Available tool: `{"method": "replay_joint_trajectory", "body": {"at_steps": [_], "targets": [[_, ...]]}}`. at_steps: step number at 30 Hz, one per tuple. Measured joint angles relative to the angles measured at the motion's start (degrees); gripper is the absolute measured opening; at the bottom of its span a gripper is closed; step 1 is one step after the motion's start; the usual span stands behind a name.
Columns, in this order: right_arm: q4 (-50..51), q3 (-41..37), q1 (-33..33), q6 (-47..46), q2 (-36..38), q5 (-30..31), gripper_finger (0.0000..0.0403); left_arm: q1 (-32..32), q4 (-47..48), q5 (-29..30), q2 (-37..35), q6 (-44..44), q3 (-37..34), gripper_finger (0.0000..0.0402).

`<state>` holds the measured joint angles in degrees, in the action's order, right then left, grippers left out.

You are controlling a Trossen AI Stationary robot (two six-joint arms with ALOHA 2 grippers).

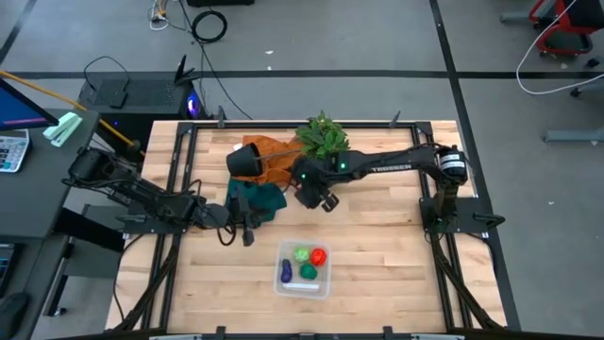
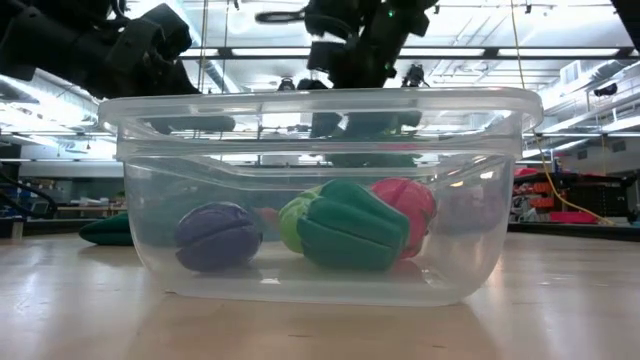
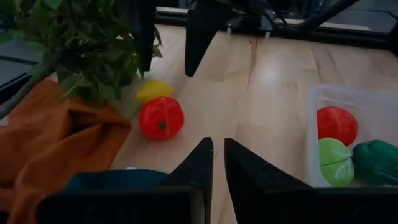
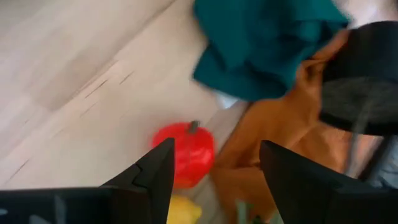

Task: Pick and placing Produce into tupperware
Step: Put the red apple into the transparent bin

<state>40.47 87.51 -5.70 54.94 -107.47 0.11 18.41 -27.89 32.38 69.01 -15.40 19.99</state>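
From above, the clear tub (image 1: 304,269) near the table's front edge shows 4 pieces inside, purple (image 1: 286,271), light green (image 1: 301,254), red (image 1: 318,256) and dark green (image 1: 309,272), while the red tomato (image 3: 161,117) and yellow piece (image 3: 154,90) by the leafy plant (image 3: 81,46) and orange cloth (image 3: 43,146) show only in the wrist views. The right claw (image 4: 214,163) hangs open and empty just above that tomato, its 2 fingers spread over it. The left claw (image 3: 215,158) is closed on nothing beside the teal cloth (image 1: 257,198), the tomato lying ahead of its tips and the tub off to one side.
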Motion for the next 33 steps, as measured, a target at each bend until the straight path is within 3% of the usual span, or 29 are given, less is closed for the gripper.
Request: {"method": "replay_joint_trajectory", "body": {"at_steps": [5, 18, 33], "targets": [[-0.68, -0.08, -1.11, 2.89, -1.32, -3.7, 0.0227, -1.01, 0.87, 0.0, 0.0, -2.27, 0.02, 0.0062], [-6.97, -6.43, -0.89, 4.83, -1.65, -4.32, 0.0295, -2.19, 2.92, -0.04, 0.0, -5.05, 0.04, 0.0113], [-10.58, -8.66, 0.6, 9.37, -1.62, 4.42, 0.0314, -2.19, 2.96, -0.09, 0.0, -5.09, 0.04, 0.0146]]}}
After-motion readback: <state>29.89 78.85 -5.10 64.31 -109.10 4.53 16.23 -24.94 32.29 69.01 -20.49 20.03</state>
